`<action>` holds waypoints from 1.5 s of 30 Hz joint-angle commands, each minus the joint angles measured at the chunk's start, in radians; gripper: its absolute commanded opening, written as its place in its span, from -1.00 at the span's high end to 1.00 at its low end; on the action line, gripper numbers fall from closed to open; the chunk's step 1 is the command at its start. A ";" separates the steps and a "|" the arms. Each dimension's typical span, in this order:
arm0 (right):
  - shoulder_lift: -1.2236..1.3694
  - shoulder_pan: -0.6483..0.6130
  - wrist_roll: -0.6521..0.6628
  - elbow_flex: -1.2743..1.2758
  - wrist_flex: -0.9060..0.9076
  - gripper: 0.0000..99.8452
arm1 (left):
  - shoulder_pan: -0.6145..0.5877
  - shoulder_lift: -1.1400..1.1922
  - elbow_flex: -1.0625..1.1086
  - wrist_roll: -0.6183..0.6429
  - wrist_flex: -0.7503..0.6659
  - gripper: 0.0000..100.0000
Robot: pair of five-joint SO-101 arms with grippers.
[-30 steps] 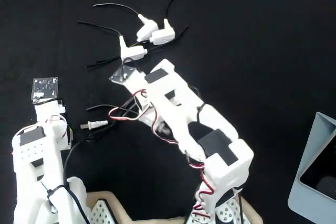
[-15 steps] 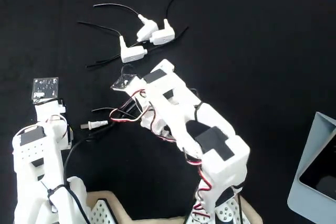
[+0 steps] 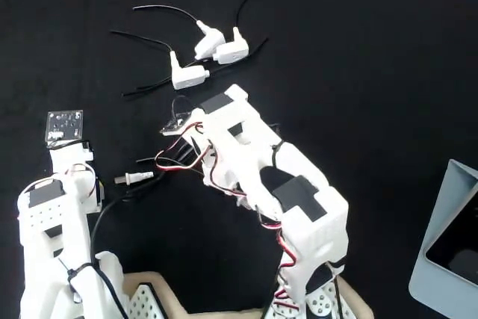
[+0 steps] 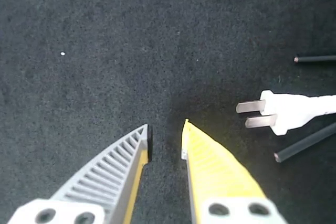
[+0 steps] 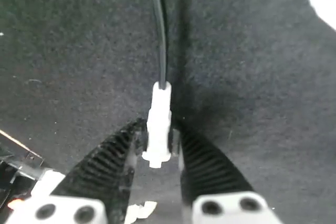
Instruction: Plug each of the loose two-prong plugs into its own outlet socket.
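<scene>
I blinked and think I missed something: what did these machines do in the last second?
The right claw, shut on a white plug, drew back from the three white sockets toward the robot's base. The left claw, the loose plug beside it and the sockets stayed put.

The black table [image 3: 373,72] carries three white sockets [image 3: 188,75] at its far side, a plug [image 3: 134,178] nearer, and a grey bin [image 3: 448,244].

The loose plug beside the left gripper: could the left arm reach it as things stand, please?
Probably yes: the left gripper is open and empty, and the plug lies just beside it on bare cloth, nothing between.
</scene>
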 commanded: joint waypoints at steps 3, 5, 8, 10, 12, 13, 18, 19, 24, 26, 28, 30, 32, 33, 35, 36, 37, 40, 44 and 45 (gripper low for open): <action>-0.004 -0.002 0.009 -0.042 0.014 0.94 | 0.004 -0.017 -0.005 -0.009 -0.017 0.77; 0.001 -0.003 0.009 -0.039 0.015 0.94 | 0.004 -0.017 -0.005 -0.009 -0.017 0.77; 0.016 -0.006 0.009 -0.035 0.014 0.98 | 0.004 -0.017 -0.005 -0.009 -0.017 0.77; 0.002 -0.006 0.009 -0.041 0.018 0.98 | 0.004 -0.017 -0.005 -0.009 -0.017 0.77; -0.058 -0.008 0.009 -0.051 0.018 0.98 | 0.004 -0.017 -0.005 -0.009 -0.017 0.77; -0.097 -0.005 0.009 -0.053 0.018 0.98 | 0.004 -0.017 -0.005 -0.009 -0.017 0.77; -0.340 -0.003 0.003 -0.048 0.018 0.98 | 0.004 -0.017 -0.005 -0.009 -0.017 0.77; -0.380 -0.002 0.000 -0.048 0.018 0.98 | 0.004 -0.017 -0.005 -0.009 -0.017 0.77; -0.524 -0.002 -0.140 -0.047 0.011 0.98 | 0.008 -0.018 -0.022 -0.003 -0.015 0.76; -0.558 -0.002 -0.204 -0.047 0.000 0.98 | 0.012 -0.018 -0.044 0.008 -0.008 0.76; -0.587 -0.002 -0.261 -0.030 -0.023 0.98 | 0.010 -0.018 -0.062 0.048 -0.008 0.76; -0.618 -0.002 -0.295 0.007 -0.060 0.98 | 0.007 -0.018 -0.084 0.061 -0.005 0.76; -0.661 -0.002 -0.313 0.059 -0.101 0.98 | 0.005 -0.018 -0.119 0.061 0.023 0.76; -0.690 -0.002 -0.322 0.085 -0.123 0.98 | 0.007 -0.018 -0.143 0.061 0.048 0.76; -0.757 -0.003 -0.348 0.136 -0.166 0.98 | 0.012 -0.018 -0.199 0.064 0.095 0.76; -0.796 -0.005 -0.364 0.160 -0.189 0.98 | 0.012 -0.018 -0.231 0.068 0.118 0.76; -0.837 -0.006 -0.379 0.183 -0.213 0.98 | 0.013 -0.018 -0.262 0.068 0.135 0.76; -0.954 -0.006 -0.417 0.260 -0.290 0.98 | 0.013 -0.018 -0.349 0.104 0.172 0.76; -1.082 -0.009 -0.462 0.392 -0.423 0.98 | 0.074 -0.018 -0.444 0.212 0.222 0.76; -1.110 -0.009 -0.476 0.427 -0.466 0.98 | 0.105 -0.018 -0.461 0.232 0.236 0.76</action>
